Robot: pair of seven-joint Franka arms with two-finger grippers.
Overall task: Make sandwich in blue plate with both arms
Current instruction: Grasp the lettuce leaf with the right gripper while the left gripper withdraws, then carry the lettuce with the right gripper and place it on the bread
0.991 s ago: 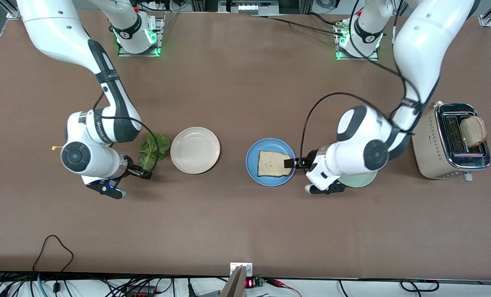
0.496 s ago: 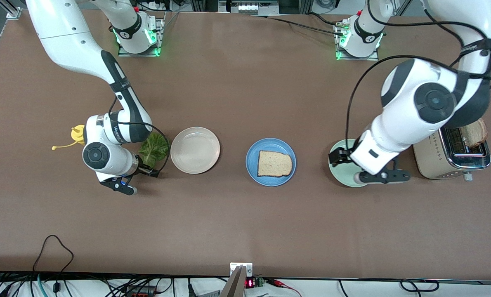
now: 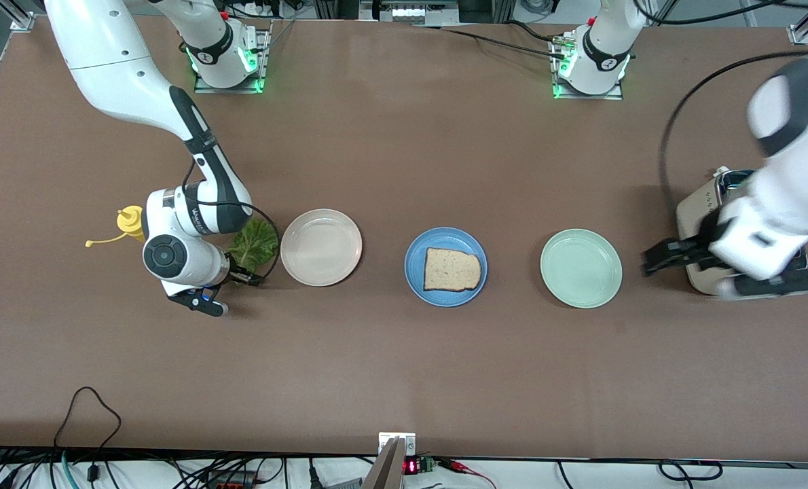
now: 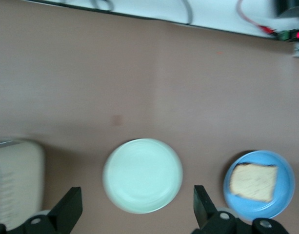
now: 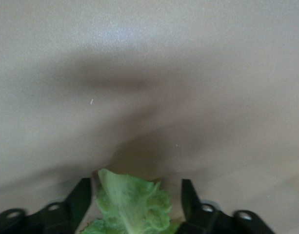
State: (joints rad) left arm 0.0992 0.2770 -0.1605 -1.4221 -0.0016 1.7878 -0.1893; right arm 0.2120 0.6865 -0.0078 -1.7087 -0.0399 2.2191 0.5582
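Note:
The blue plate (image 3: 414, 268) sits mid-table with one tan bread slice (image 3: 452, 269) lying flat on it; both also show in the left wrist view, the plate (image 4: 285, 187) and the slice (image 4: 254, 181). A crinkled green lettuce leaf (image 3: 254, 243) lies on the table beside the cream plate, toward the right arm's end. My right gripper (image 3: 249, 278) is down at the leaf's edge and open, the lettuce (image 5: 132, 207) between its fingers (image 5: 83, 197). My left gripper (image 3: 652, 260) hangs open and empty over the table between the mint plate and the toaster.
A cream plate (image 3: 321, 246) and a mint-green plate (image 3: 580, 268) flank the blue one. A beige toaster (image 3: 694, 216) stands at the left arm's end, mostly hidden by that arm. A yellow squeeze bottle (image 3: 130, 221) lies next to the right wrist.
My left arm let go of the bread on the blue plate and swung across the mint plate toward the toaster. My right gripper slid onto the lettuce's edge, its fingers narrowing a little.

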